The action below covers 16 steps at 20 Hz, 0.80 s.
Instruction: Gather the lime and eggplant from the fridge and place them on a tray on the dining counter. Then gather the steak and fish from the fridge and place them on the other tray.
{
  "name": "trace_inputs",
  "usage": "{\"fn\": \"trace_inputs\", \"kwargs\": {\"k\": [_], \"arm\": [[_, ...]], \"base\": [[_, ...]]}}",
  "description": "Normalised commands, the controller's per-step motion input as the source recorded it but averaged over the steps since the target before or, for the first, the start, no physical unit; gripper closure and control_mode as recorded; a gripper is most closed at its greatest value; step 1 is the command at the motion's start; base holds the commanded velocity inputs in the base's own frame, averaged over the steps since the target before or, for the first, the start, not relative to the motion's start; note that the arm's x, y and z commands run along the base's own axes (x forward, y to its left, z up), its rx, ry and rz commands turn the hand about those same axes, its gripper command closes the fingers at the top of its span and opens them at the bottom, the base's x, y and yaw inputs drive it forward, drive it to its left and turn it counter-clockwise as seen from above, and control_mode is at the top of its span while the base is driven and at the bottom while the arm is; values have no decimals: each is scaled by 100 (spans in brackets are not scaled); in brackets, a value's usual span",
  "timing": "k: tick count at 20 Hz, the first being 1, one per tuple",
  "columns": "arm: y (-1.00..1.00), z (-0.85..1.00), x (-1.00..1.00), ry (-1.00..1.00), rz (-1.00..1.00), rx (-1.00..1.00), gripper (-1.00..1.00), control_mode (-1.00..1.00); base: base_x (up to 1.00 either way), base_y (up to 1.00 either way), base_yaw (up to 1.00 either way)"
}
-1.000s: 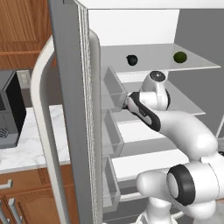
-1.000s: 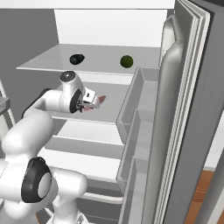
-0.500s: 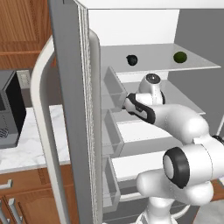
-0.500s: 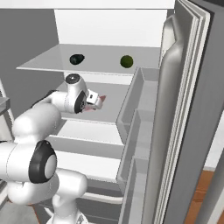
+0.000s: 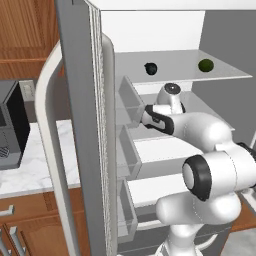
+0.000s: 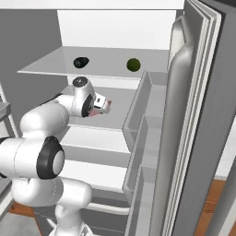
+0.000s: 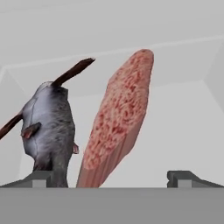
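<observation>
Fridge (image 5: 80,150) doors open. My gripper (image 7: 111,177) reaches in over the shelf below the top one, jaws spread wide, holding nothing. The steak (image 7: 118,120) lies just ahead between my fingertips (image 7: 183,178), the fish (image 7: 48,127) close beside it. Eggplant (image 5: 150,68) and lime (image 5: 205,65) sit apart on the top shelf (image 5: 225,75) above.

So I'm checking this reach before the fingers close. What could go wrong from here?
The steak and the fish lie close together in front of the open gripper, so closing could catch both or push one away. One fingertip lines up with the fish, so pushing forward may knock it. The lime and eggplant sit on the shelf above, though the task lists them first.
</observation>
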Motion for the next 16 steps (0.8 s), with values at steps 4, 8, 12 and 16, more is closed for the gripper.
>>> {"fn": "trace_inputs", "kwargs": {"k": [4, 8, 12, 16], "arm": [[-1, -31, 20, 4, 0, 0, -100, -100], [4, -16, 10, 2, -1, 0, -100, -100], [13, -8, 0, 0, 0, 2, -100, -100], [21, -2, 0, 0, 0, 4, -100, -100]], "base": [[0, 0, 0], [0, 0, 0], [0, 0, 0], [0, 0, 0]]}}
